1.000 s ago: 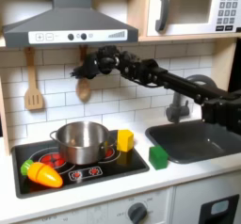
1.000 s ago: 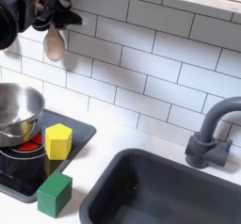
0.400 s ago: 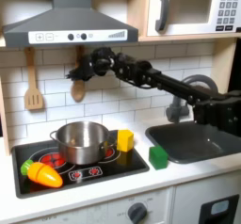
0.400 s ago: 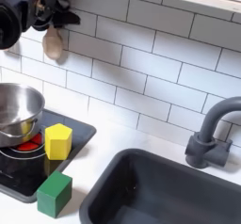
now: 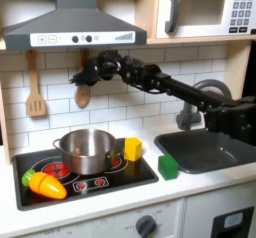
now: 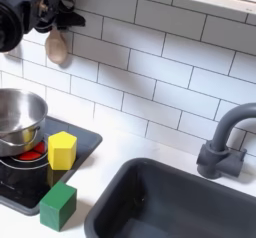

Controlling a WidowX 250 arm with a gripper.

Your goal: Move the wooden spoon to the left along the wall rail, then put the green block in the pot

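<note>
White tile wall, fingers (image 5: 84, 77) pinching wooden spoon (image 5: 83, 94) hanging just below.

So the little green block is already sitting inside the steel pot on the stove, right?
Not quite. The green block sits on the white counter beside the stovetop, apart from the pot, as the first exterior view shows. The pot does stand on the stove.
</note>
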